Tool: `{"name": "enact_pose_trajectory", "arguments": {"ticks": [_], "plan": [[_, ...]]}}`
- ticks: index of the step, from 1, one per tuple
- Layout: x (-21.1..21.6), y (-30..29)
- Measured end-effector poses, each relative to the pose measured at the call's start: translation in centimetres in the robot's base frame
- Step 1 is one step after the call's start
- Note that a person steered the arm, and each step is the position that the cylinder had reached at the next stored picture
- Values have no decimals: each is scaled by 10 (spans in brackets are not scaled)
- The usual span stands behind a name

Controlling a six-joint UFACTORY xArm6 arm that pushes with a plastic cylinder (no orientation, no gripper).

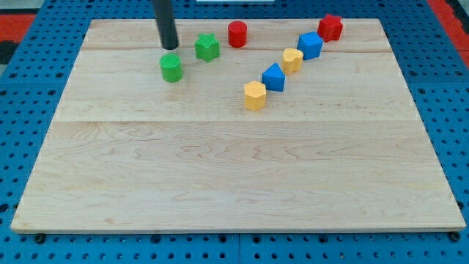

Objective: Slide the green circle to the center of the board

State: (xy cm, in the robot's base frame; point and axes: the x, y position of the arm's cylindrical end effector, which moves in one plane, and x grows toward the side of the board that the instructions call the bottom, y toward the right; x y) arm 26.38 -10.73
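Note:
The green circle (171,68) is a short green cylinder lying on the wooden board (234,176) in the upper left part of the view. My tip (169,47) is the lower end of a dark rod that comes down from the view's top. It stands just above the green circle in the view, very close to it, and I cannot tell if they touch.
A green star (207,48) lies right of the tip. A red cylinder (237,34) sits further right. A yellow hexagon (255,95), blue block (274,77), yellow block (292,60) and blue block (310,45) form a diagonal line. A red block (330,27) sits top right.

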Motion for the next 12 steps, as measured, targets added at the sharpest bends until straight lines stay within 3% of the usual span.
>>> {"name": "enact_pose_trajectory", "arguments": {"ticks": [3,5,7,8,10,12], "plan": [[79,-11],[87,-69],[93,-14],[124,-14],[140,-55],[174,-32]]}}
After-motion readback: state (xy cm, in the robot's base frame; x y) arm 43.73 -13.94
